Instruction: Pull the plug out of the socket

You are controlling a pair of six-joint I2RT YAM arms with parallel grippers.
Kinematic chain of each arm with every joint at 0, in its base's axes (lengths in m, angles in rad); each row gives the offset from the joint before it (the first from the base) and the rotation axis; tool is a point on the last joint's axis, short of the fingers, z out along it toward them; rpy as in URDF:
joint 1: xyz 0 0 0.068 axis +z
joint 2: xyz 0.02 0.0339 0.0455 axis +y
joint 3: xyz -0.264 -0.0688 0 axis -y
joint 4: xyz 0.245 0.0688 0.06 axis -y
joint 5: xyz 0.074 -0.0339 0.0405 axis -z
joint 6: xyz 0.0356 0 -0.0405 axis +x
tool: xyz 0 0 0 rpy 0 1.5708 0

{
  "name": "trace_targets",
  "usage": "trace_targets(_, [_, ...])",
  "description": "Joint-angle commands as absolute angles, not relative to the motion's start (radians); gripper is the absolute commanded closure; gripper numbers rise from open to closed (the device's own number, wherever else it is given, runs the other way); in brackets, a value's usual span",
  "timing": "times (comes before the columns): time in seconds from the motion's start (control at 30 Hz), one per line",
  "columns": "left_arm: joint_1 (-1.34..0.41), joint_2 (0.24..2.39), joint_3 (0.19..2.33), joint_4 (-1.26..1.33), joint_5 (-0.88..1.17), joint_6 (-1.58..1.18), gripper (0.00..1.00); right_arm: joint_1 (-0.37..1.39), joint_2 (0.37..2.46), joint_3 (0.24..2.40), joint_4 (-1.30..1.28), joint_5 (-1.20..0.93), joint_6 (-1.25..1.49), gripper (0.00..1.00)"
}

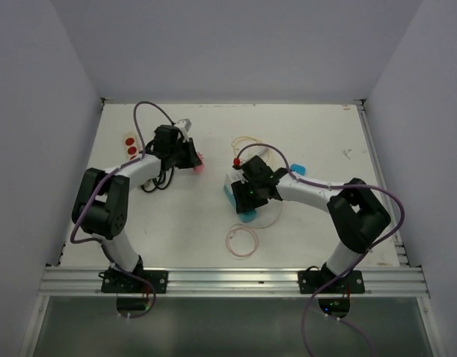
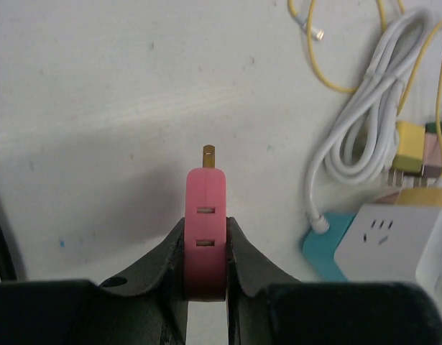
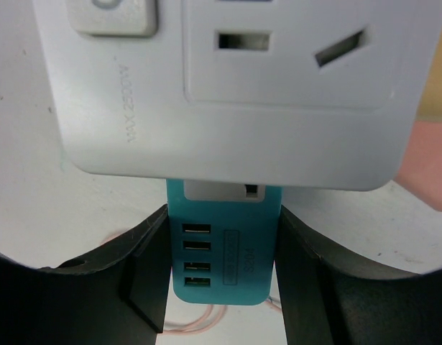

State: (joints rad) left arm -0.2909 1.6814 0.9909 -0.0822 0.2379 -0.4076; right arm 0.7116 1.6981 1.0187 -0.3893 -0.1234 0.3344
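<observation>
My left gripper is shut on a pink plug, whose brass prong points away, bare and clear of any socket. In the top view the plug sits at my left gripper, well left of the socket. The socket is a white outlet block on a teal base with USB ports. My right gripper is shut on that teal base, fingers pressed on both sides. The socket lies mid-table under the right gripper, and it also shows in the left wrist view.
A coiled white cable and a thin yellow cable lie behind the socket with small coloured adapters. A pale pink wire loop lies in front. Red round pieces sit at the far left. Walls enclose the table.
</observation>
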Motion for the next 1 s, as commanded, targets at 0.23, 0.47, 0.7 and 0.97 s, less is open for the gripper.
trace_targets(0.23, [-0.267, 2.006, 1.301, 0.066, 0.368, -0.506, 0.79, 0.813, 1.649, 1.032, -0.347, -0.164, 0.373, 1.00])
trace_targets(0.47, [-0.262, 2.082, 1.318, 0.078, 0.388, -0.532, 0.54, 0.857, 1.678, 1.065, -0.344, -0.166, 0.385, 1.00])
trace_targets(0.7, [-0.223, 1.985, 1.275, 0.043, 0.342, -0.563, 0.03, 0.887, 1.692, 1.068, -0.324, -0.153, 0.416, 1.00])
trace_targets(0.97, [-0.181, 1.670, 1.189, -0.152, 0.174, -0.656, 0.01, 0.925, 1.745, 1.094, -0.239, -0.095, 0.601, 1.00])
